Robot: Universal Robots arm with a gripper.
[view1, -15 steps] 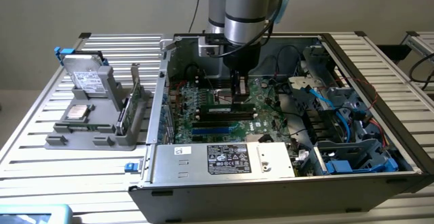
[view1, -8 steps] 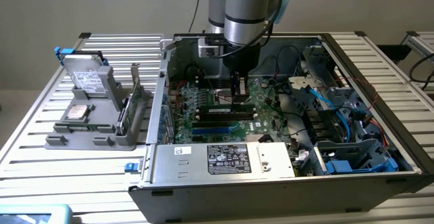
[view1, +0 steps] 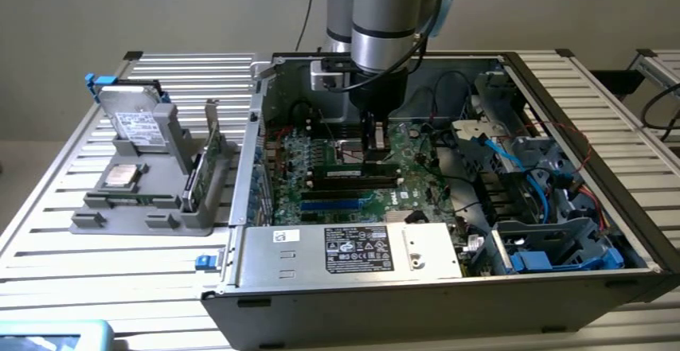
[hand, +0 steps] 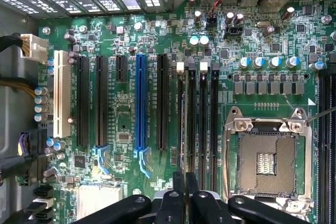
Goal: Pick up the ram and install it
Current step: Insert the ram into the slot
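Note:
The open computer case [view1: 239, 208] lies on the table with its motherboard [view1: 318, 156] facing up. My gripper [view1: 374, 158] reaches down into it over the black memory slots [view1: 356, 182]. A thin stick, the ram [view1: 345, 166], lies lengthwise under the fingers along the memory slot nearest the blue slot. In the wrist view the two fingers [hand: 177, 195] of my gripper [hand: 184, 184] are pressed close together on the ram [hand: 184, 129], seen edge-on in line with the outermost memory slot beside a white clip [hand: 180, 66]. I cannot tell whether it is seated in the slot.
A grey tray [view1: 107, 220] at the exterior view's left holds a hard drive [view1: 143, 120] and a green expansion card [view1: 207, 156]. Inside the case are the power supply [view1: 356, 247], the CPU socket [hand: 265, 161], a blue slot [hand: 140, 103] and loose cables [view1: 510, 168].

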